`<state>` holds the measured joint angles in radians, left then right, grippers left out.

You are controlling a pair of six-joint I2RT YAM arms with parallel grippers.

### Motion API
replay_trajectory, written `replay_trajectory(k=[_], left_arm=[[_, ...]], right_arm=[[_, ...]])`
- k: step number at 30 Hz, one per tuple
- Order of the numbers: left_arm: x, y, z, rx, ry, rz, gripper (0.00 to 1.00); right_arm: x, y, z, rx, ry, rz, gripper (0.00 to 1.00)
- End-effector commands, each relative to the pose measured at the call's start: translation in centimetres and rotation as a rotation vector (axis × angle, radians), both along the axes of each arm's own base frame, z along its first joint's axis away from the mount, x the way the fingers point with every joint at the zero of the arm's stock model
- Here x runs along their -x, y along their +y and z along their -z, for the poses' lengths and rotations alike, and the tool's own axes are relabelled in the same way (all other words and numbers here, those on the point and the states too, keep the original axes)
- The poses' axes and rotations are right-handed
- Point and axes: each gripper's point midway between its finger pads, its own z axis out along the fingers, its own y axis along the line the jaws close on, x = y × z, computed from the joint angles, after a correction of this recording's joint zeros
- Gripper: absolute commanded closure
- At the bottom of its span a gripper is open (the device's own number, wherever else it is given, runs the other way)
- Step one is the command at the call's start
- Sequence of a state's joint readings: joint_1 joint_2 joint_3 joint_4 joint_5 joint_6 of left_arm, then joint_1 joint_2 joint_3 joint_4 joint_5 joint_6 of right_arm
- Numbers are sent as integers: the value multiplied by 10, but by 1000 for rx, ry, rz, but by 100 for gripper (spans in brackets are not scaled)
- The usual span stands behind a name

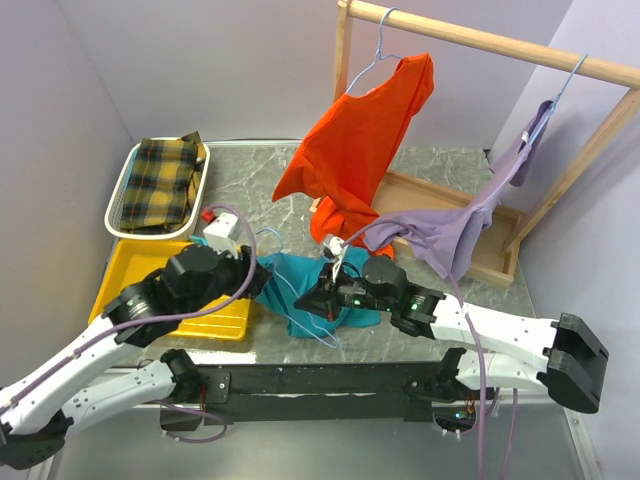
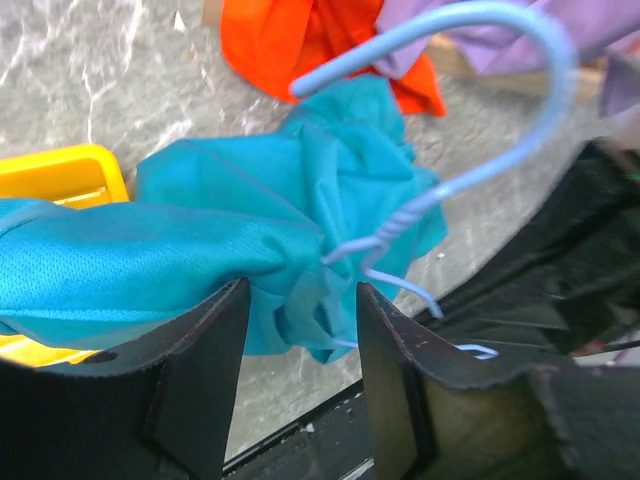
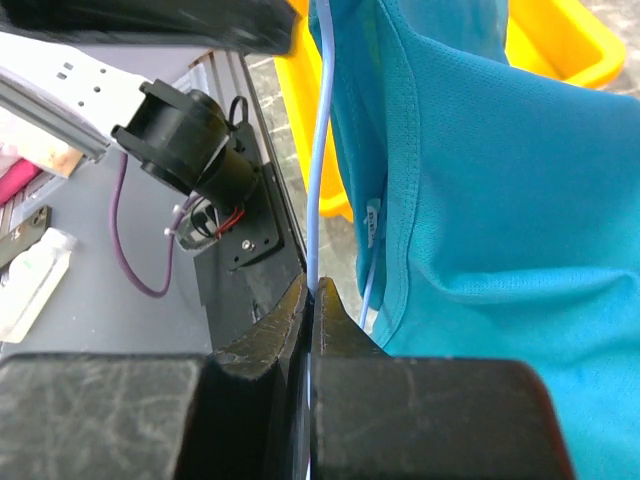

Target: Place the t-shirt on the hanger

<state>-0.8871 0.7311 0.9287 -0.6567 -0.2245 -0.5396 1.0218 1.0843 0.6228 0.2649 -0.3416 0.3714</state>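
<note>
The teal t-shirt [image 1: 305,283] hangs bunched over the table between my two grippers. The pale-blue wire hanger [image 1: 283,292] runs through it. In the left wrist view the hanger's hook [image 2: 500,90] and twisted neck stick out of the bunched t-shirt [image 2: 300,200]. My left gripper [image 1: 262,280] is half open; its jaws stand partly apart, with a fold of the t-shirt hanging at the fingertips [image 2: 215,320]. My right gripper [image 1: 325,296] is shut on a straight run of the hanger wire [image 3: 318,170], with the t-shirt [image 3: 500,200] draped just to its right.
A yellow tray [image 1: 125,275] lies left of the shirt. Behind it stands a white basket [image 1: 118,195] of plaid cloth. A wooden rack [image 1: 480,40] at the back right holds an orange shirt [image 1: 360,140] and a lilac shirt [image 1: 450,230] on hangers, both drooping close behind the grippers.
</note>
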Motion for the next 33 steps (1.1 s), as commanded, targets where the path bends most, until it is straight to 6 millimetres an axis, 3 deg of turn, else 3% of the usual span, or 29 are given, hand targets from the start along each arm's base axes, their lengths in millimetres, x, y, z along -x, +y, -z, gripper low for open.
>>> replay_trajectory(k=[1, 6, 14, 23, 26, 29, 30, 33], left_arm=[[7, 2, -31, 95, -93, 35, 50], [16, 1, -53, 157, -167, 92, 48], [-11, -9, -43, 80, -170, 31, 33], [-36, -21, -24, -21, -163, -8, 32], [-38, -25, -11, -68, -150, -5, 38], [-41, -23, -2, -116, -144, -30, 55], [-40, -23, 1, -130, -141, -33, 70], [-42, -19, 4, -172, -147, -58, 99]], right_arm=[[-7, 14, -33, -118, -63, 2, 100], [-6, 19, -26, -97, -52, -7, 100], [-5, 23, -22, -77, -48, -8, 100], [-6, 27, -18, -53, -45, -5, 100], [-7, 29, -17, -47, -43, -2, 100], [-11, 29, -15, -33, -39, 11, 100], [-10, 30, -14, -31, -35, 10, 100], [-12, 29, -11, -17, -23, 23, 100]])
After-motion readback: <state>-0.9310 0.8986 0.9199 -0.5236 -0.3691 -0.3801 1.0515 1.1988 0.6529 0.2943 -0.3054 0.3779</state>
